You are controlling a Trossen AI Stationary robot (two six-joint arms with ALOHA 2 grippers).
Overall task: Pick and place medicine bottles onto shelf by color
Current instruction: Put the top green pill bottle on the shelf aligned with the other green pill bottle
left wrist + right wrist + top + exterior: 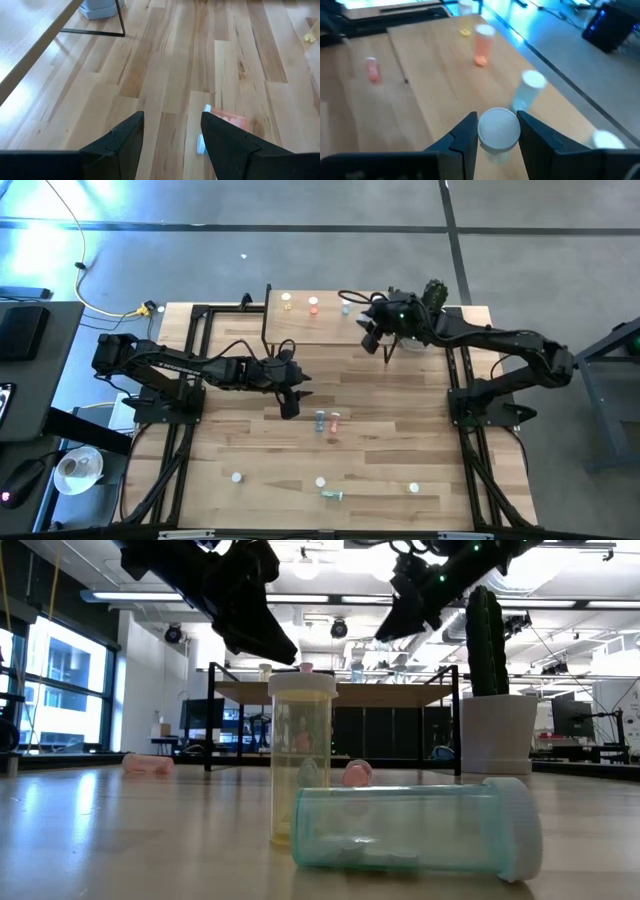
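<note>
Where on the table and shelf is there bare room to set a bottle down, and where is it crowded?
The shelf is bare along its near half; its far edge holds bottles. The table lies open between the left hand and the front bottles. It is crowded beside the lying pair and under the right hand.

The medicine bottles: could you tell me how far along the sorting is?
Three bottles stand on the shelf. The right gripper holds a white-capped bottle over it. The left gripper, open, hovers by two lying bottles; four more sit near the front edge.
</note>
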